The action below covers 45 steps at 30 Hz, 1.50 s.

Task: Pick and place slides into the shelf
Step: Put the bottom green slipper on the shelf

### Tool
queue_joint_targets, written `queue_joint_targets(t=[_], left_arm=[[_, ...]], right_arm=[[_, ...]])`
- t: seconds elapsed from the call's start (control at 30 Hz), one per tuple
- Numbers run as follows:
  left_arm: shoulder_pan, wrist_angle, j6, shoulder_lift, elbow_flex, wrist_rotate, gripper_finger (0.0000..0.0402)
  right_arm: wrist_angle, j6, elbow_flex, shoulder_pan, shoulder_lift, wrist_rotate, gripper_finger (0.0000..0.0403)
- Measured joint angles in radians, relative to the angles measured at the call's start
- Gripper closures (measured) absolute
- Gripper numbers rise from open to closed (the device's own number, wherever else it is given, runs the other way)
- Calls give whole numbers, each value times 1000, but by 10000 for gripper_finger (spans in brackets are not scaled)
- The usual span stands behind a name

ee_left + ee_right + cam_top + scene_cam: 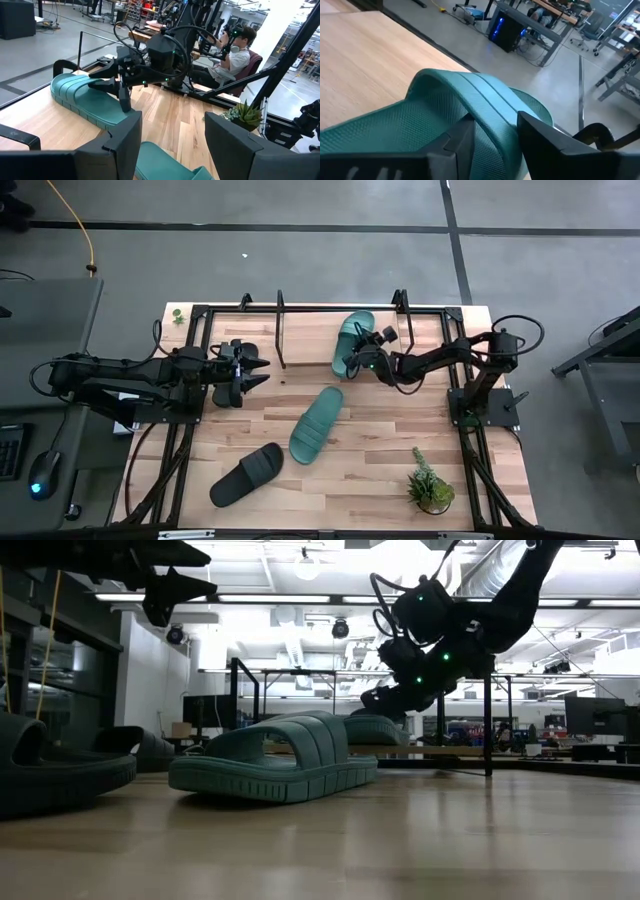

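Left gripper (pixel 255 372): hovers at the left of the shelf (pixel 300 350), above a black slide (pixel 232 348) that lies on the table; fingers parted, holding nothing.
Black slide on table (pixel 247 474): lies on the table (pixel 370 480) at front left, well apart from the shelf, not yet placed.
Teal slide on table (pixel 316 423): lies mid-table at a slant, heel toward the shelf, free of both arms.
Teal slide on shelf (pixel 353 342): lies on the board toward the right, angled, its heel end near the board's front edge.
Right gripper (pixel 366 360): toward the far end of the teal slide on the shelf; in the right wrist view its fingers (pixel 457 137) straddle the ribbed strap (pixel 485 107), partly open; whether they bear on it cannot be told.
Step in hand (judged): seating or releasing the teal slide on the shelf.
Procedure: keep the strap centred between the fingers. Square the slide to the board's long edge before letting go. Open fully and lift straight up so the strap does not catch.
Risk: a sideways exit could drag the slide over the front edge.
Potted plant (pixel 431 485): front right of the table, clear of the work.
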Motion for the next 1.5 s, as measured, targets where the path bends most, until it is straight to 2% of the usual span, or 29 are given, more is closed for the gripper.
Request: queue_joint_targets(t=[0.17,0.43,0.77,1.13,1.5], left_arm=[[0,0,0,0,0,0,204],[0,0,0,0,0,0,204],[0,0,0,0,0,0,204],[0,0,0,0,0,0,204],[0,-10,0,0,0,0,204]], right_arm=[[-2,-40,0,0,0,-3,303],[-7,-96,1,-3,-1,-69,394],[-23,-152,10,-10,-2,-112,400],[-310,-174,175,-33,2,-156,402],[-363,-233,198,-55,2,-177,402]])
